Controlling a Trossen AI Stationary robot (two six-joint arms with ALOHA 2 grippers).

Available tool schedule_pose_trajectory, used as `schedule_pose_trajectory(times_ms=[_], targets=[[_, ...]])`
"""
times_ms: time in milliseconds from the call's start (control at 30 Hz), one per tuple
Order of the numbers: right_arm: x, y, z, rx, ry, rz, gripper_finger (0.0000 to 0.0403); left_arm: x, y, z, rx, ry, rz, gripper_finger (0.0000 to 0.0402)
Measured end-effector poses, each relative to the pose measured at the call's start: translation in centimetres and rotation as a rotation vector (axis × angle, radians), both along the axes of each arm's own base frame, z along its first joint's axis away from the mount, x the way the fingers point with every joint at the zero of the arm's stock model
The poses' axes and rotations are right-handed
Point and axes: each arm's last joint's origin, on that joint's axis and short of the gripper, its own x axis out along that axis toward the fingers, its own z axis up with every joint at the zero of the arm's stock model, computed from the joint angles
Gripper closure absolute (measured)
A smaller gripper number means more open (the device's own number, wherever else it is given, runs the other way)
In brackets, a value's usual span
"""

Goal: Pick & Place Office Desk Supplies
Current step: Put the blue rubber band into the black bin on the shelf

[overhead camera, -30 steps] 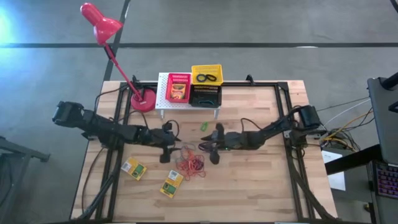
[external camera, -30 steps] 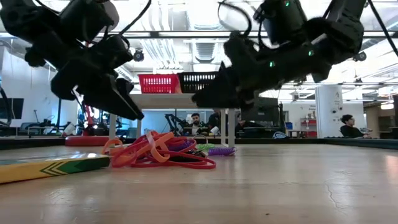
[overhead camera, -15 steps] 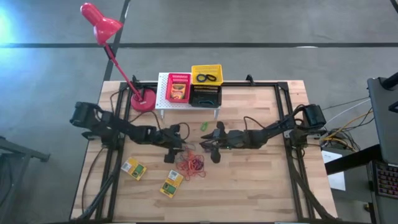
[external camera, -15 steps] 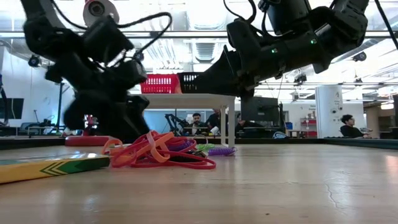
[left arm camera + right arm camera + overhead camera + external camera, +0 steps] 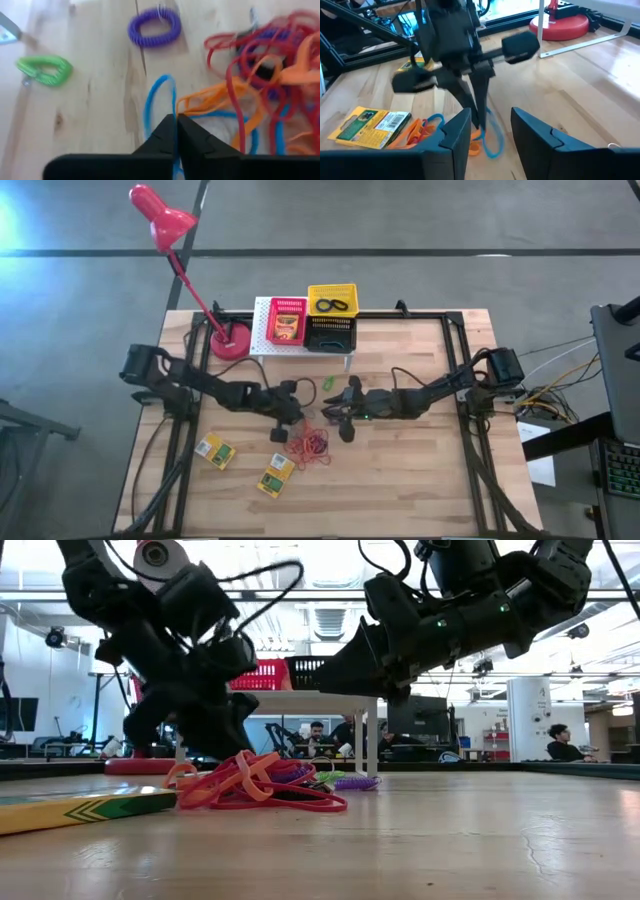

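I have the wooden surface (image 5: 400, 470) under me, both arms reaching in toward its middle. At the back stands the white rack (image 5: 262, 340) with a red basket (image 5: 287, 321), a yellow basket (image 5: 332, 300) and a black basket (image 5: 330, 333) on it; the red lamp's base (image 5: 231, 340) sits just beside the rack.

My left gripper (image 5: 287, 420) is down at the edge of the tangle of rubber bands (image 5: 310, 443) near the centre. From its wrist I see the two fingers (image 5: 187, 137) pressed together on a thin blue band (image 5: 160, 100), so it is closed and pinching that loop. A purple ring (image 5: 153, 27) and a green ring (image 5: 44, 69) lie apart from the pile on bare wood.

My right gripper (image 5: 342, 418) hangs just beside the pile on the other side, fingers (image 5: 532, 131) spread with nothing between them.

Two yellow-and-green boxes (image 5: 215, 450) (image 5: 276, 475) lie flat nearer the front, left of the bands, apart from each other.
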Motion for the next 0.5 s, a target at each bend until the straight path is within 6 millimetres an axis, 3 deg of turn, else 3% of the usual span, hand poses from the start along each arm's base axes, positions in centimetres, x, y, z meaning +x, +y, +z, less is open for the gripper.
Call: schedule_pose_trajectory(times_ms=[300,500], targets=[[-0.1,-1.1,1.0,-0.085,-0.017,0.020,0.0266,-0.8,0.7,4.1,-0.127,-0.126,0.112,0.0385],[0.3,-2.8,2.0,-0.069,0.013,0.204,0.0243,-0.8,1.1,5.0,-0.191,-0.177,0.092,0.0390]])
